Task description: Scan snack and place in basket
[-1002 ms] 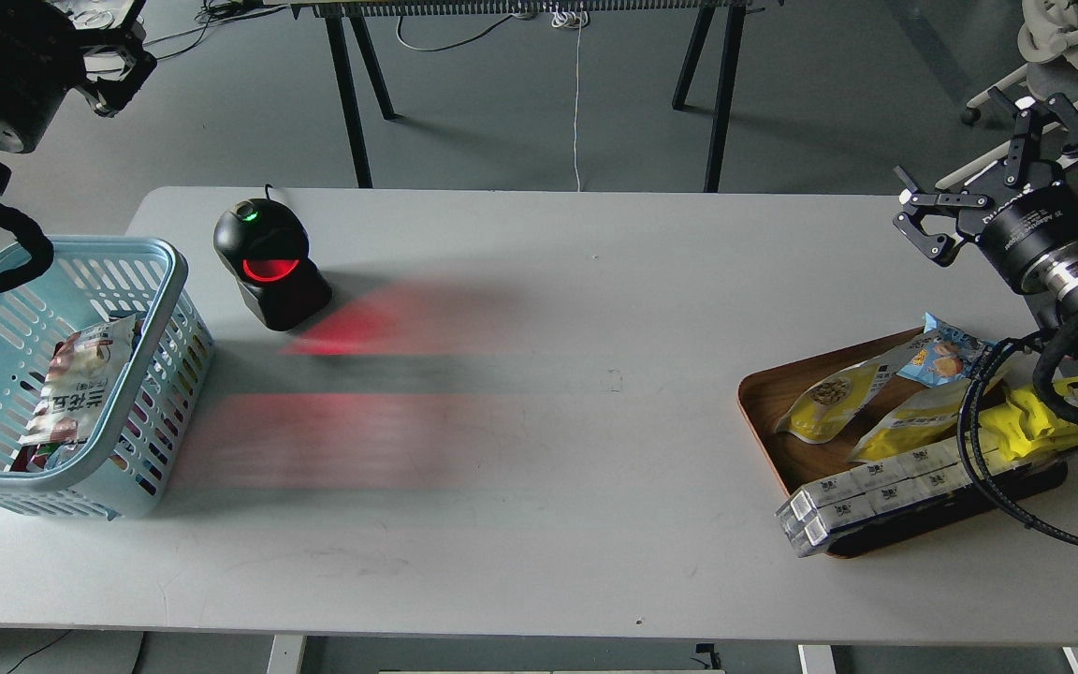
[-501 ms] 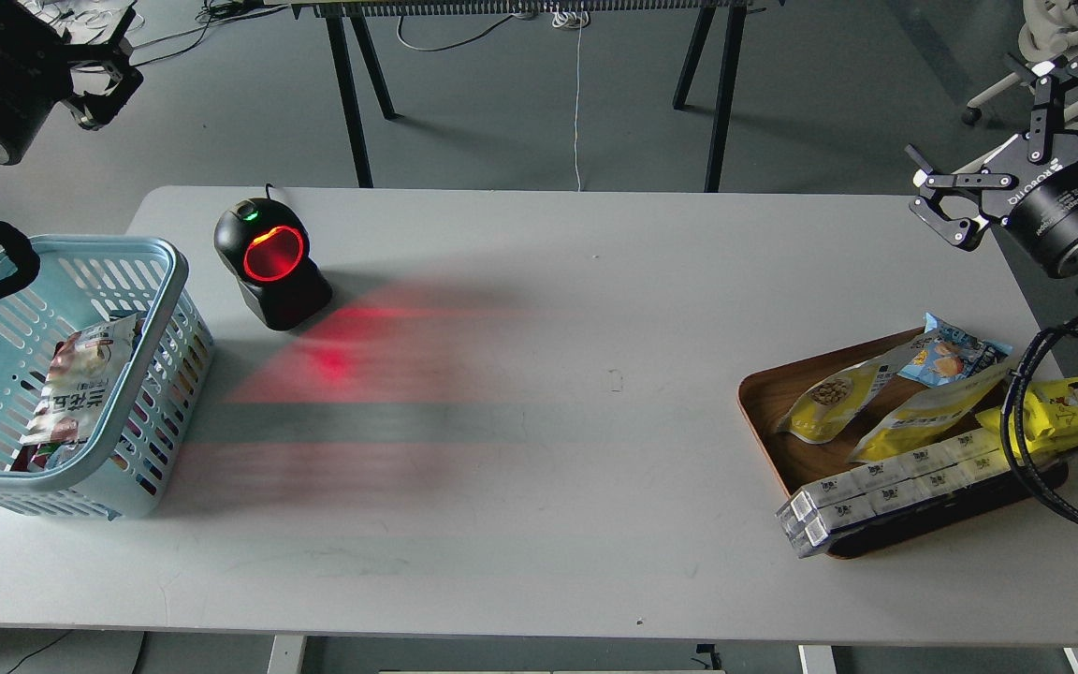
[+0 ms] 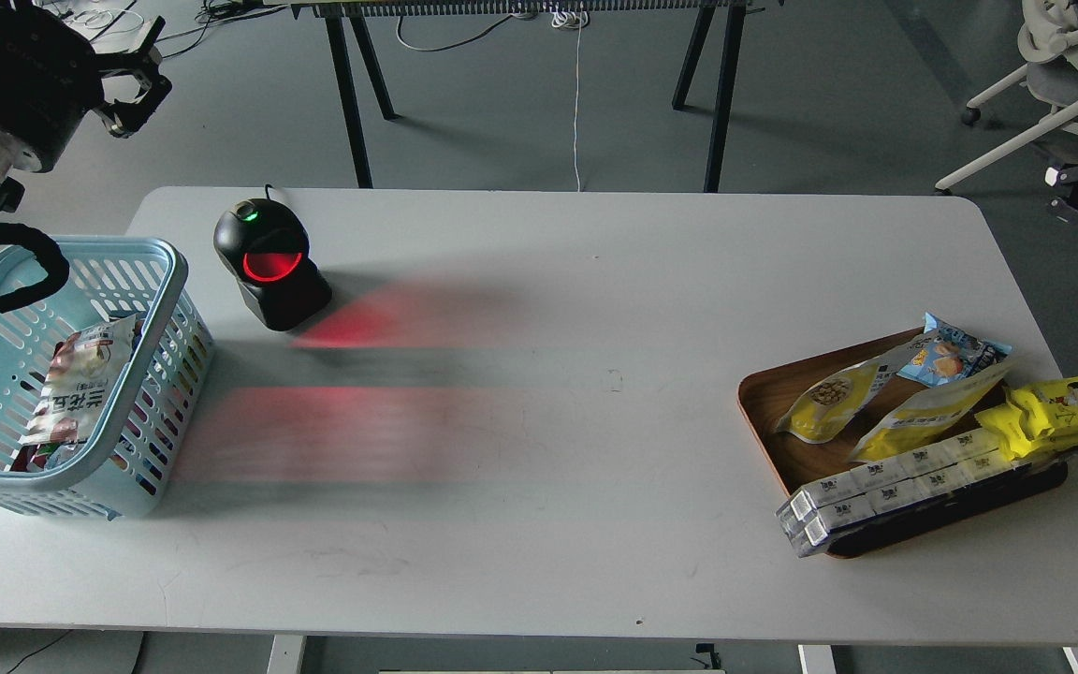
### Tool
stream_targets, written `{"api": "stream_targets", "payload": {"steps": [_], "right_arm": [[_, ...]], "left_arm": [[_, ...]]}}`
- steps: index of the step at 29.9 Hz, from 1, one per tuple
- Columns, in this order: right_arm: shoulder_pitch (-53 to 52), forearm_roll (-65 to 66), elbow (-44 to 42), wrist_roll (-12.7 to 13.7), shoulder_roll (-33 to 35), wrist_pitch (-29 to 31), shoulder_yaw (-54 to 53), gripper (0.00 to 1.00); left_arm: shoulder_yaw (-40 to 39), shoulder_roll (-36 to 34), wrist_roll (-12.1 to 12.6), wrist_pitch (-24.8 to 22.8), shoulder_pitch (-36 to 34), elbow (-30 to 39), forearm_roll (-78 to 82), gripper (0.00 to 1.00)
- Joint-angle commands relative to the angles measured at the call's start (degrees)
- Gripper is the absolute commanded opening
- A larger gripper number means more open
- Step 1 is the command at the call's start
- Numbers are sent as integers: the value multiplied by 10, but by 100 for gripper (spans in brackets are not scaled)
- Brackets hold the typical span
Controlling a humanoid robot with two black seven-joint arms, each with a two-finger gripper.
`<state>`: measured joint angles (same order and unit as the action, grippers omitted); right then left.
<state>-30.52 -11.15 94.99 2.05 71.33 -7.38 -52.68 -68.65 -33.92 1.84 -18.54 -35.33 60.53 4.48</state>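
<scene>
Snack pouch [image 3: 827, 401] lay in the wooden tray [image 3: 768, 398] at the table's right end, far from the basket [image 3: 160, 281], while the left gripper [image 3: 132, 86] hung empty, its finger spacing unclear.

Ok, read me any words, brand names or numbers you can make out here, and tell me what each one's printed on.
No text reads with certainty.
Pouch in the basket: large dark characters on pouch, not clear enough to quote.
White boxes: small dark marks, too small.
Snack, blue packet, yellow wrapper: print too small.
Left gripper: lettering on its body too dark.
</scene>
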Motion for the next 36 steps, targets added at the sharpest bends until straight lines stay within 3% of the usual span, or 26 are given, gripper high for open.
{"api": "stream_targets", "payload": {"steps": [1,3,8,13,16,21,27,36], "right_arm": [[-14,-2,-2,-14,-39,-24,-18,99],[-15,-2,-2,-31,-57,-32,-28,98],[-24,-14,-7,-31,-68,-61,-21,99],[-50,-11,-3,-27,14,-26,15,99],[-80,0,12,0,45,-14,54,99],[-84,125,10,31,60,24,76,99],[-85,242,0,34,74,83,101,98],[-150,370,-112,37,78,218,103,98]], "left_arm": [[0,1,0,0,0,-1,0,100],[0,3,0,1,0,0,0,100],[-2,8,0,0,0,0,4,100],[-3,10,-1,-1,0,0,4,100],[-3,12,-1,-1,0,0,4,100],[-3,24,0,-1,0,-1,7,100],[-1,27,0,-1,-1,0,8,100],[-1,28,-1,-2,0,0,8,100]]}}
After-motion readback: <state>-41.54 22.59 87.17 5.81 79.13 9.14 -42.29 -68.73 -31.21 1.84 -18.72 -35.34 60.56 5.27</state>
